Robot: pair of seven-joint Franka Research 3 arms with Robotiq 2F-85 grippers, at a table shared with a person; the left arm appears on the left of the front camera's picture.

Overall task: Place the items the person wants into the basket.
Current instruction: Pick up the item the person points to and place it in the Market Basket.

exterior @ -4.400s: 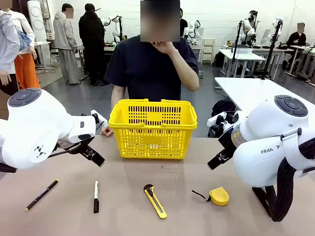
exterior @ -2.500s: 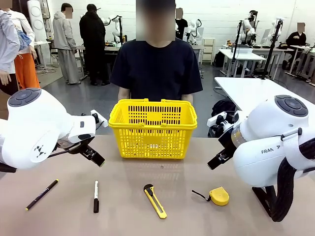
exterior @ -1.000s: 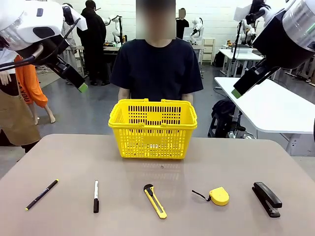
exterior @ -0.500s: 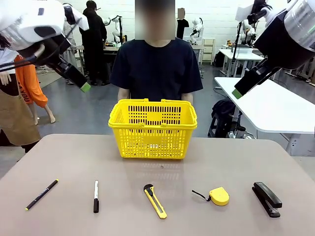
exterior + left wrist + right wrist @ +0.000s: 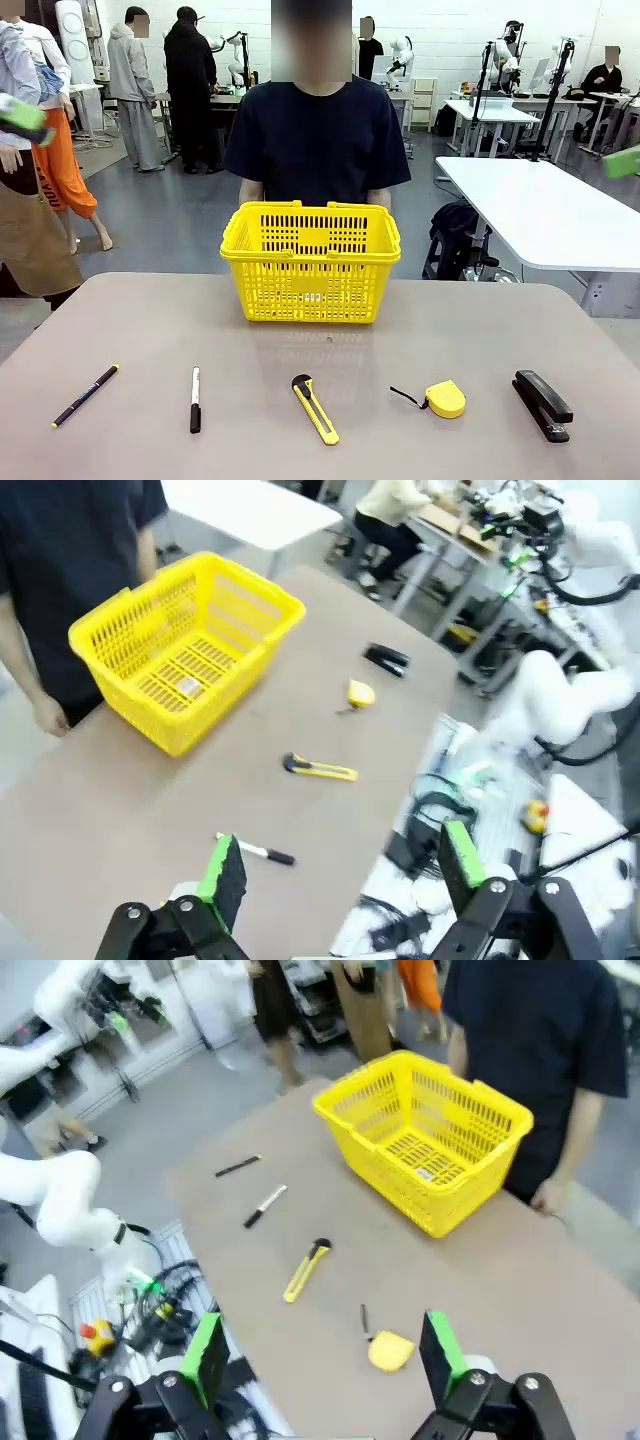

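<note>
Left gripper point(image 5: 340, 865) hangs high above the table point(image 5: 120, 810) with its jaws spread wide and empty, as I see it through its wrist camera; the marker point(image 5: 255, 850) lies on the tabletop far below, in the gap between the fingers. My right gripper point(image 5: 323, 1352) is spread just as wide and carries nothing, with the tape measure point(image 5: 388, 1352) down on the table under it, toward its 3 o'clock finger.

From the front camera I have the basket point(image 5: 310, 285) upright at 12 o'clock on the table, a small white label on its floor. Behind it, further toward 12, stands the person point(image 5: 318, 140), arms down at the sides.

I count five tools in a row along the near edge, each well apart from the next. Taking the basket as the dial's centre, the pen point(image 5: 85, 395) lies at 8 o'clock, the marker point(image 5: 194, 399) at 7, the box cutter point(image 5: 315, 409) at 6, the tape measure point(image 5: 443, 399) at 5 with its black strap trailing toward 9, and the stapler point(image 5: 543, 404) at 4.
</note>
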